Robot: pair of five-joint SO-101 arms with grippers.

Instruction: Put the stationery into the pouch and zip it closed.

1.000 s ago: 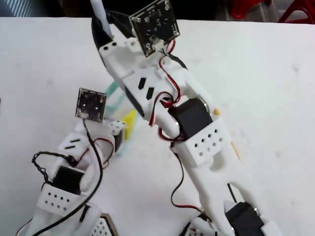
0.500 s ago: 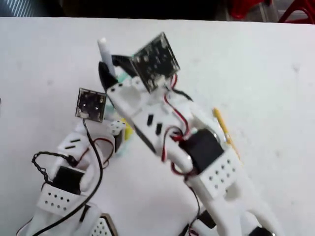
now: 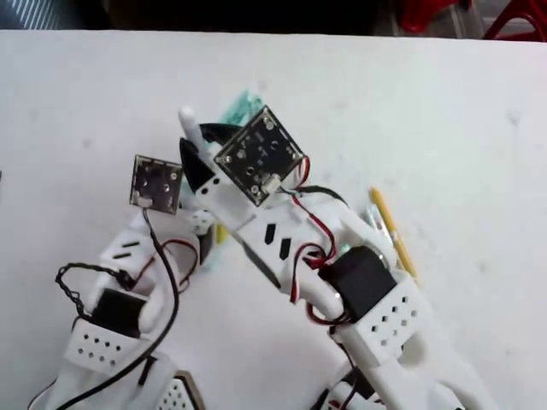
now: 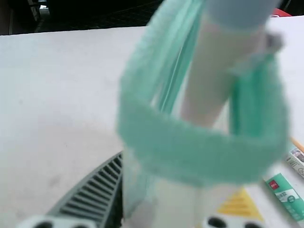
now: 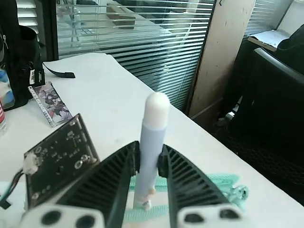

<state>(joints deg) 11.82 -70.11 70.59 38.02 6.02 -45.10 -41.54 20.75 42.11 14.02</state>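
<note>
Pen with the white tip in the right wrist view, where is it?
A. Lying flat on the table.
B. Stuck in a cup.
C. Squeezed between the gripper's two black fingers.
C: the pen stands upright, clamped between the black fingers of the right gripper.

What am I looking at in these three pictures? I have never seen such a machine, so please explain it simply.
These are two small robot arms at a white table. One picture looks down from above; the other two come from cameras on each arm's wrist. The left gripper holds a mint-green pouch open. The right gripper is shut on a pen, upright, its lower end in the pouch mouth. A yellow pencil lies on the table beside the arms.
</note>
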